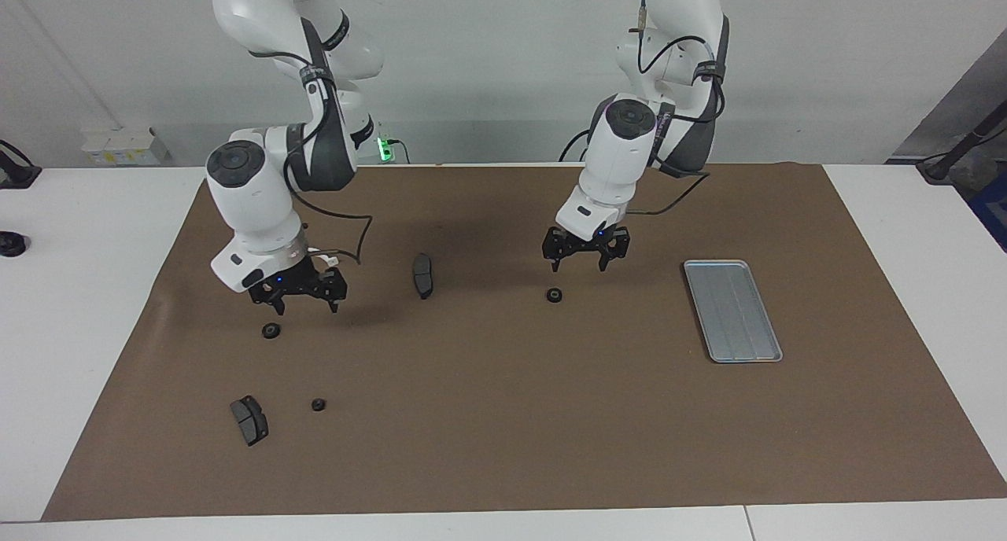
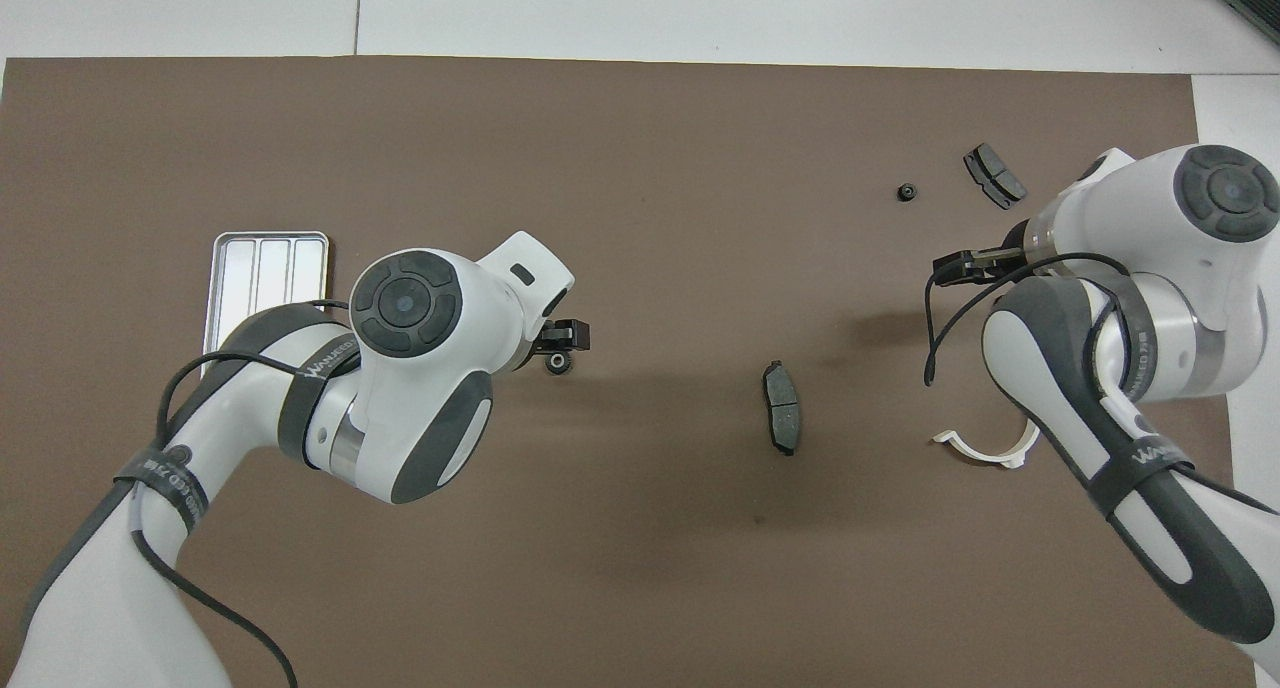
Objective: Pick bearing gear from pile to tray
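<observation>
Left gripper [image 1: 578, 265]: jaws spread, empty, above a bearing gear [image 1: 555, 295] lying on the brown mat [image 1: 503, 415], well apart from the tray [image 1: 732, 310]. Right gripper [image 1: 305, 302]: jaws spread, empty, above a second bearing gear [image 1: 271, 330].
</observation>
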`<action>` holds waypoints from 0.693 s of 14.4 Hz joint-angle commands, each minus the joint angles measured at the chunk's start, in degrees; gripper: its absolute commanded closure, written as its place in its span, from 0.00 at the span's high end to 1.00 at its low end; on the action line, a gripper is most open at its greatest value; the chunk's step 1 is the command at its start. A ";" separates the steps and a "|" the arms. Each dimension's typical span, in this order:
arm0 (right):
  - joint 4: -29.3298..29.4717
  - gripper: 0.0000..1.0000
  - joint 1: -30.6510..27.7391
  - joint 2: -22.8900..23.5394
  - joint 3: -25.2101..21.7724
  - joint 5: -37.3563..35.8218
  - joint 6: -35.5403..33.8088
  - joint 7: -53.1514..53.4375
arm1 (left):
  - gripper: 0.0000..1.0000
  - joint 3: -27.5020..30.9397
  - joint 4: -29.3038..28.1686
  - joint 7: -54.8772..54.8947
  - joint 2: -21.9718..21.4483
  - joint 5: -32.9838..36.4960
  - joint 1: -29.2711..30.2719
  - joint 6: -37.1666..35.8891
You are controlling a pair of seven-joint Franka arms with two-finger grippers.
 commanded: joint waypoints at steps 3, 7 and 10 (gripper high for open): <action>-3.68 1.00 -5.09 2.16 0.84 1.28 7.61 -6.50 | 1.00 1.08 -0.35 -2.72 5.98 3.29 -2.76 6.66; -3.77 0.97 -6.23 5.66 0.84 1.28 11.65 -6.41 | 0.91 1.08 -0.35 -2.63 7.57 3.56 -3.29 7.98; -3.95 0.95 -6.68 5.76 0.84 1.28 11.41 -6.85 | 0.83 1.00 -0.35 -2.54 7.92 6.63 -3.29 8.07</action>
